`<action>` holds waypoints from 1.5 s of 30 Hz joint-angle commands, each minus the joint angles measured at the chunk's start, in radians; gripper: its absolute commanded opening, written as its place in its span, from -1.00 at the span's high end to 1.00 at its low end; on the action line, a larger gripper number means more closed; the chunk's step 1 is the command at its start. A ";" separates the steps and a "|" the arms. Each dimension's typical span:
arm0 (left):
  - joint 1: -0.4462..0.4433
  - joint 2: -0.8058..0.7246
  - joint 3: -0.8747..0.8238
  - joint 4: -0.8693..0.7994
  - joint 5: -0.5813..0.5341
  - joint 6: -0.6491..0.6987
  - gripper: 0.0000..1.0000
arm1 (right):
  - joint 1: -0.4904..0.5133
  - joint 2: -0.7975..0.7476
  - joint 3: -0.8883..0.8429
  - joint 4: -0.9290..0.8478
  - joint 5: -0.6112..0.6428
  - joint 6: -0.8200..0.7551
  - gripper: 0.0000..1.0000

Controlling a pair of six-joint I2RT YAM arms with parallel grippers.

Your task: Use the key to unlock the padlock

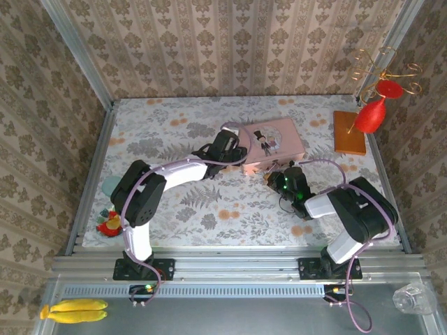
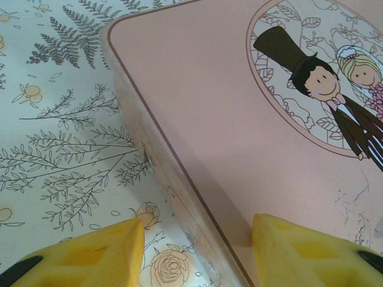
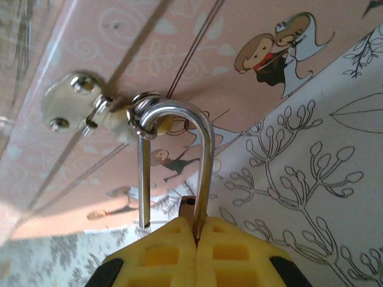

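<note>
Top external view: my left gripper sits at the left near corner of the pink tin, which lies on the floral surface. My right gripper is at the tin's near side. Left wrist view: the left gripper is half open. Its yellow fingertips stand apart, one over the surface and the other over the lid, with the tin's edge between them. Right wrist view: the right gripper is clenched on the longer leg of the padlock's shackle, its tips pressed together. The silver shackle hangs through the ring of the tin's hasp. Its shorter leg ends bare, just beside my gripper.
</note>
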 commanded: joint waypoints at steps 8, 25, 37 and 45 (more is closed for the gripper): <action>-0.014 0.041 -0.102 -0.126 -0.022 -0.019 -0.01 | -0.046 0.119 0.015 0.297 0.084 0.228 1.00; 0.008 0.020 -0.100 -0.149 -0.068 -0.001 -0.02 | -0.093 0.035 -0.021 0.220 0.122 0.226 1.00; 0.010 0.005 -0.107 -0.138 -0.053 -0.007 -0.03 | -0.154 -0.017 -0.022 0.145 0.086 0.205 1.00; 0.042 -0.134 -0.142 -0.114 0.042 0.000 -0.16 | -0.155 -0.230 -0.031 -0.160 -0.013 0.011 1.00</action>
